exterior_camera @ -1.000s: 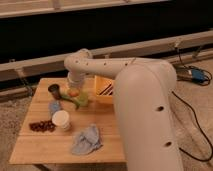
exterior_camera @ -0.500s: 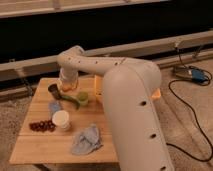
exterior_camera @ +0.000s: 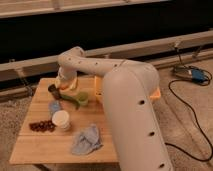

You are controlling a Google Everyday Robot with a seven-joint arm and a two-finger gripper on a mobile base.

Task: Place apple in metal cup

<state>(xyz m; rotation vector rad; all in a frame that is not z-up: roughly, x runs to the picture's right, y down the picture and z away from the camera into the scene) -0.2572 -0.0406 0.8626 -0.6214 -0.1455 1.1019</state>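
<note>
My gripper (exterior_camera: 67,88) hangs from the white arm over the far left part of the wooden table (exterior_camera: 35,145). It is shut on the apple (exterior_camera: 72,85), a small yellowish-orange fruit held well above the tabletop. The metal cup (exterior_camera: 52,89), small and dark grey, stands upright just left of the gripper, apart from the apple. The arm hides the table's right side.
A green cup (exterior_camera: 83,98) stands just right of the gripper. A small blue-grey object (exterior_camera: 55,106) and a white cup (exterior_camera: 61,119) are in front of the metal cup. Dark red bits (exterior_camera: 41,126) lie at the left, and a blue-grey cloth (exterior_camera: 86,139) lies near the front edge. A yellow tray (exterior_camera: 156,93) shows behind the arm.
My gripper has swung left with the apple, from beside the green cup to close by the metal cup. Nothing else on the table has moved.
</note>
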